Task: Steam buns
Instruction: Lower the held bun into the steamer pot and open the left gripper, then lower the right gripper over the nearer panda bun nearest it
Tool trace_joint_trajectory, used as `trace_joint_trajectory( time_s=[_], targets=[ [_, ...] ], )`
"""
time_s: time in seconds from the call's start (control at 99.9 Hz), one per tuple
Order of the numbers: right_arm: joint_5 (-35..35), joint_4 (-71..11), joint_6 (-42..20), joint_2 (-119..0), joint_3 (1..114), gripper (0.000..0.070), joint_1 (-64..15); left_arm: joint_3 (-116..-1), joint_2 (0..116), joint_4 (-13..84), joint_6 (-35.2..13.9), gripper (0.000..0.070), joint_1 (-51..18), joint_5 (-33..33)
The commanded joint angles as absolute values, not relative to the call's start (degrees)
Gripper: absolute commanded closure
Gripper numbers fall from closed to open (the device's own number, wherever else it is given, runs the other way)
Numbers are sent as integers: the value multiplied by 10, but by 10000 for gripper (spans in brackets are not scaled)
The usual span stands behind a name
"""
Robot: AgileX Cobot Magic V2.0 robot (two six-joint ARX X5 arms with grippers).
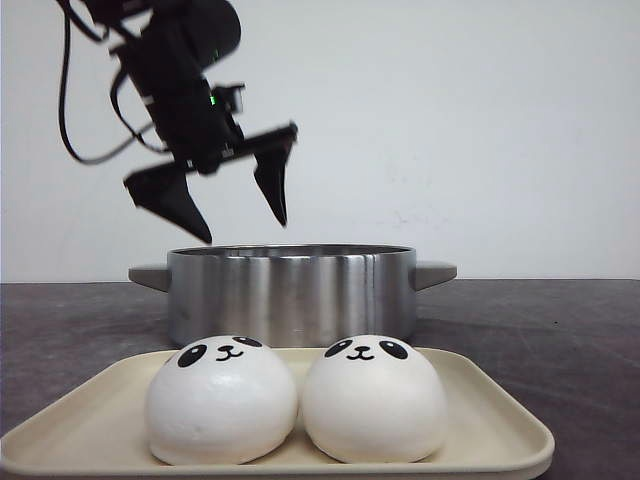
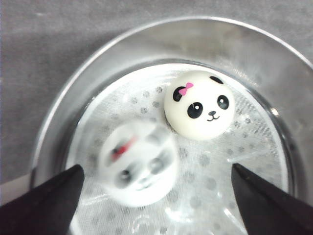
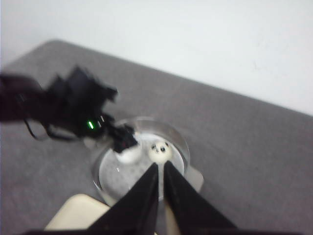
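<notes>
Left gripper (image 1: 240, 225) hung wide open and empty above the pot (image 1: 290, 293), two buns (image 2: 198, 105) below it lying on the perforated steaming insert (image 2: 254, 147).

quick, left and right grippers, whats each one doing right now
Left gripper: open, holding nothing, above the pot.
Right gripper: fingers nearly together, holding nothing.

Four buns are visible: two on one tray (image 1: 495, 415), two inside one pot (image 1: 290, 290). The tray pair (image 1: 221, 402) (image 1: 373, 399); the pot pair (image 2: 198, 105) (image 2: 138, 161).
</notes>
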State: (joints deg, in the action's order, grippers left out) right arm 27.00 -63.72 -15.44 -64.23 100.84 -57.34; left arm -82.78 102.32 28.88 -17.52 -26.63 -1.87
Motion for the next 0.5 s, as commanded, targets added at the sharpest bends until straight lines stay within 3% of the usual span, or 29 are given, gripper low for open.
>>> trace_joint_trajectory(
  time_s=[0.0,0.1,0.22,0.451,0.491],
  targets=[
    [270,-630,-161,-652,993,689,-580,-843,985,292,-170,198,-269,-21],
    [268,-621,-168,-652,935,689,-579,-843,922,310,-165,198,-274,-21],
    [247,-572,-218,-652,832,689,-578,-843,837,337,-160,197,-280,-21],
    [124,-439,-322,-670,643,687,-572,-843,674,379,-157,197,-303,-21],
    [97,-425,-340,-681,623,647,-572,-843,649,382,-157,197,-306,-21]
  ],
)
